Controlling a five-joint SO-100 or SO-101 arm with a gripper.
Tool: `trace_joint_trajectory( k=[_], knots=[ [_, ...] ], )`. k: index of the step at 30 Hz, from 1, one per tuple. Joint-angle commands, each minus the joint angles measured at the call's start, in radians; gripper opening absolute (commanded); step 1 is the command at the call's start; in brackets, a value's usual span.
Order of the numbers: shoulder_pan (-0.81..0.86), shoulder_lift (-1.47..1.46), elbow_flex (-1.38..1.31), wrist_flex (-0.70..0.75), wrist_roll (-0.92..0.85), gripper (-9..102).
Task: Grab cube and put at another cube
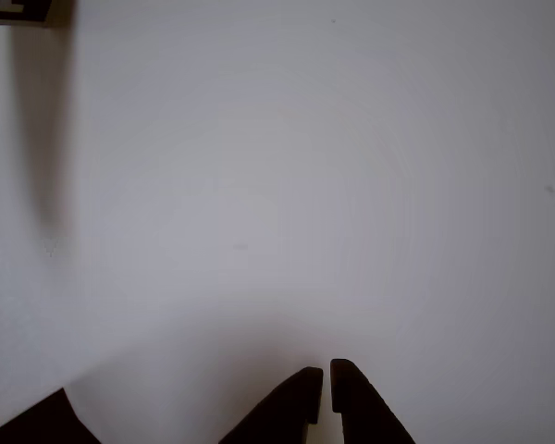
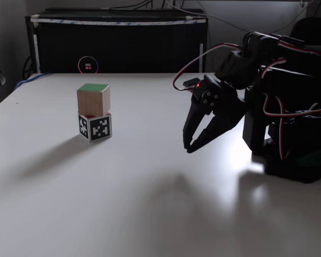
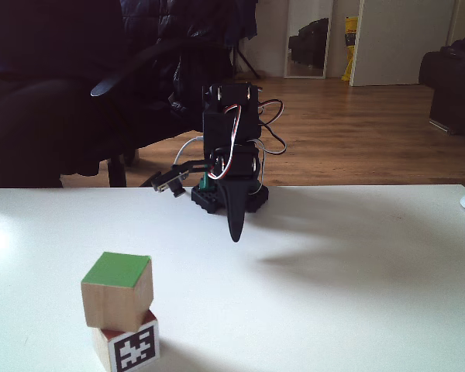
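- Gripper: black, pointing down at the white table, tips just above the surface. In a fixed view the two fingers meet at their tips; the other view shows a hairline slit between them. Jaws nearly closed, holding nothing.
- Arm: black, with red and white wiring, folded back at 3 o'clock of the gripper in that fixed view. In a fixed view from the opposite side it stands behind the hanging gripper.
- The cube: wooden, green face up, resting on top of another cube, touching it and turned slightly askew. It lies well apart from the gripper, at about 9 o'clock in that fixed view.
- Same stack in a fixed view: the cube at 7 o'clock of the gripper, another cube beneath it, black-and-white marker face toward the camera.
- Other view: a dark marker corner at 11 o'clock, casting a long shadow.
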Motion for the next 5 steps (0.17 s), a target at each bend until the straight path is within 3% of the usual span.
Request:
trace_joint_trajectory(
  k=[1,5],
  knots=[
    [0.017,0.005,-0.046,0.006,0.005,0],
    [0.018,0.005,-0.046,0.006,0.005,0]
  ],
)
